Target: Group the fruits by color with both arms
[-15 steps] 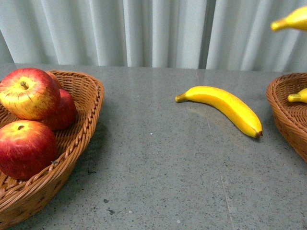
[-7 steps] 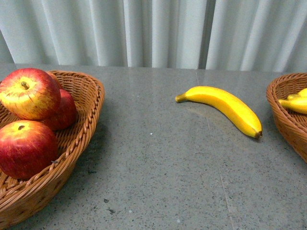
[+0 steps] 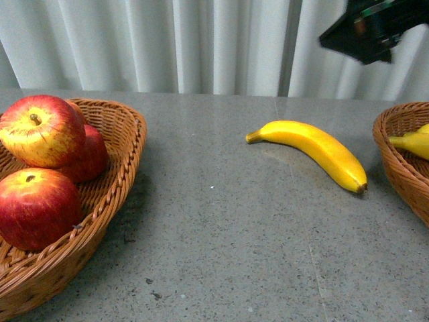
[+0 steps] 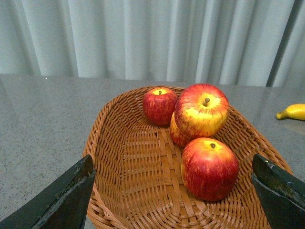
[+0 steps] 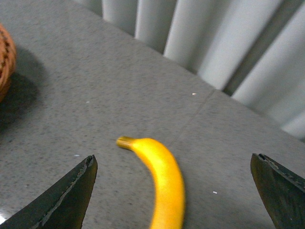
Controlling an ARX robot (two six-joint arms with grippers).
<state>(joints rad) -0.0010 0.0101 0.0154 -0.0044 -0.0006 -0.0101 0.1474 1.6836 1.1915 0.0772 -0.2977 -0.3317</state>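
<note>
Banana now rests in your right basket; right gripper, released, hovers above the next banana.

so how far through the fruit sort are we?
Mostly done. The apples sit together in the left basket, and at least one banana lies in the right basket. In hand: nothing; the right gripper is open above the last banana, the left gripper is open over the apples. Left: that banana, loose on the table.
</note>
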